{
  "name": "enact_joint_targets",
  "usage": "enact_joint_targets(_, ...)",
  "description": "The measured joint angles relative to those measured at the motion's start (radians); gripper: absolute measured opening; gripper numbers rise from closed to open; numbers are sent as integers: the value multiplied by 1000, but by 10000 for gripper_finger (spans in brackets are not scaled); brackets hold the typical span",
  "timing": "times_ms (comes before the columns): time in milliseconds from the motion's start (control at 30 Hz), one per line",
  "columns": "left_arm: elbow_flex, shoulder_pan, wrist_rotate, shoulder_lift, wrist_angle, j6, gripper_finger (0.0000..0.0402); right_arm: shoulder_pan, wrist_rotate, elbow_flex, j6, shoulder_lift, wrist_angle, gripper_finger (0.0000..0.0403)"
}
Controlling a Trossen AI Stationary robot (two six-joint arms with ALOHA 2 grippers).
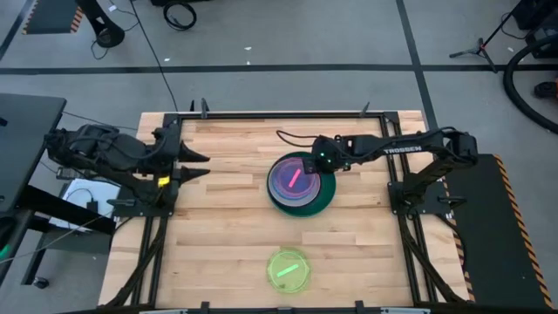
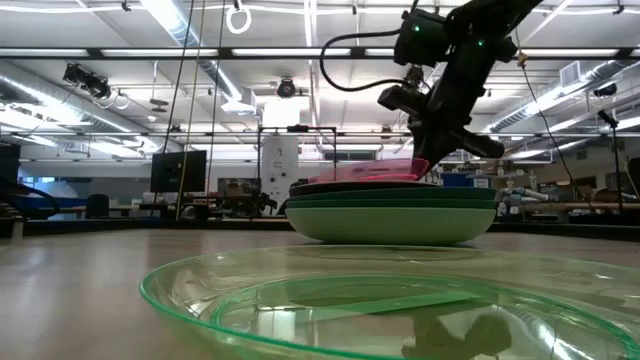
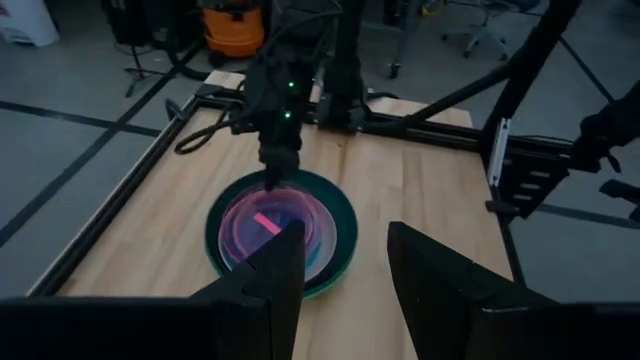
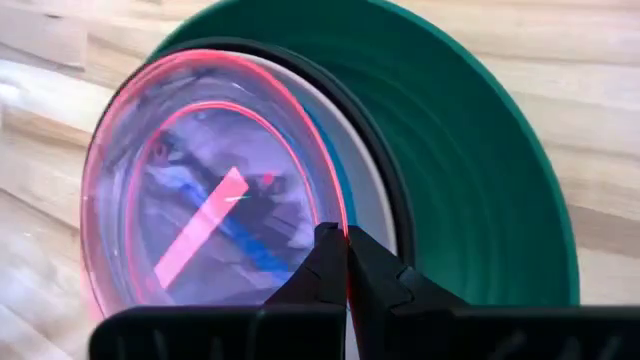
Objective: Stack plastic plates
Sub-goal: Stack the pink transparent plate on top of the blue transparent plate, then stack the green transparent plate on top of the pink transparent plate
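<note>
The right end effector (image 4: 346, 262) is over the stack of plates (image 1: 301, 185) near the desk (image 1: 227, 235) centre, its fingers pinching the rim of the pink plate (image 4: 205, 185), which is on top; under it show a cyan rim, a light grey plate, a black one & the dark green plate (image 4: 480, 170); the yellow-green plate (image 1: 288, 269) lies alone, well apart, nearer the front edge; the left end effector (image 1: 199, 165) waits at the left side, fingers spread.

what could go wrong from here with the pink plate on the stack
The right gripper is pinched on the rim of the pink plate atop the stack. Pulling away before opening could drag or tip it off centre. The yellow-green plate sits apart near the table's front edge, so it needs a long carry.
</note>
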Motion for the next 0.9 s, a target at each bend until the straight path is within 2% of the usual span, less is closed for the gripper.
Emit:
enact_joint_targets(267, 0, 3, -3, 0, -9, 27, 151, 17, 49, -16, -38, 0, 37, 22)
enact_joint_targets(600, 0, 5, -3, 0, -19, 20, 151, 35, 1, 24, -105, -9, 41, 125)
enact_joint_targets(733, 0, -11, -3, -2, -34, -29, 151, 132, 54, 107, -108, -18, -36, 131)
enact_joint_targets(900, 0, -46, -2, -2, -42, -43, 151, 348, 57, 157, -75, -19, -61, 130)
